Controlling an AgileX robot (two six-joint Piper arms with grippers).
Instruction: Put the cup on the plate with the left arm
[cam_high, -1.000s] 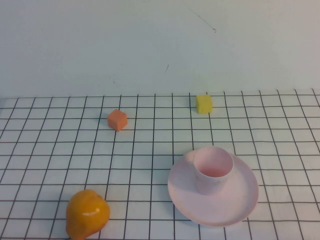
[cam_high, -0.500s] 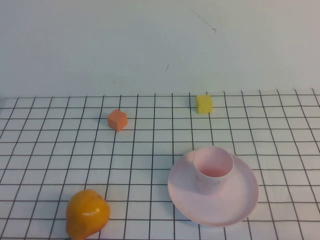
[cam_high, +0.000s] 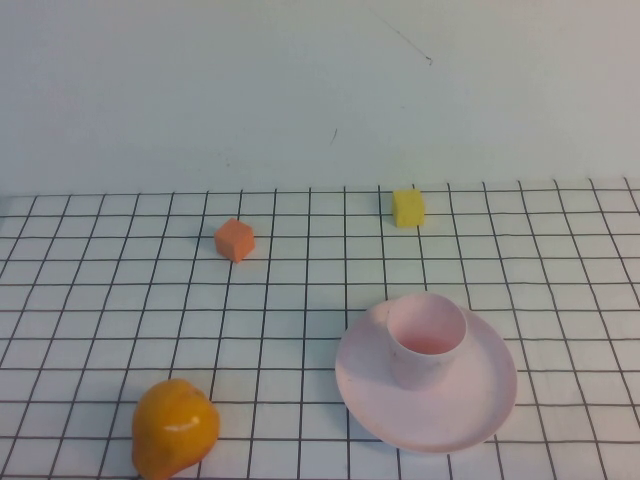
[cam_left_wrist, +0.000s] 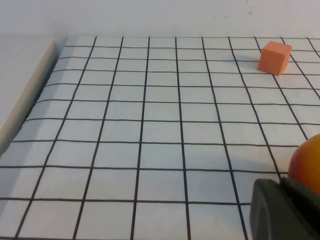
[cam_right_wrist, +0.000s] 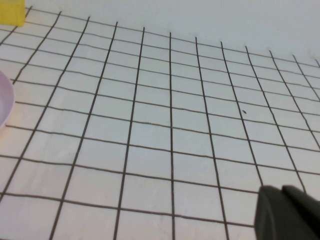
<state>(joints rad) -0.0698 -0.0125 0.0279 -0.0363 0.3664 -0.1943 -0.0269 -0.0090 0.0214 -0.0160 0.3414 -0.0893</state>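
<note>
The pale pink cup (cam_high: 427, 338) stands upright on the round pale pink plate (cam_high: 470, 410), a little left of and behind the plate's middle, in the high view. Neither arm shows in the high view. My left gripper (cam_left_wrist: 281, 184) shows only as dark fingertips pressed together in the left wrist view, over bare grid cloth beside an orange fruit; it holds nothing. My right gripper (cam_right_wrist: 281, 191) shows the same way in the right wrist view, shut and empty, with the plate's rim (cam_right_wrist: 4, 102) at the picture's edge.
An orange fruit (cam_high: 175, 428) lies at the front left, close to the left gripper in its wrist view (cam_left_wrist: 307, 160). An orange cube (cam_high: 235, 240) and a yellow cube (cam_high: 408, 208) sit toward the back. The gridded cloth's edge (cam_left_wrist: 30, 95) runs along the left.
</note>
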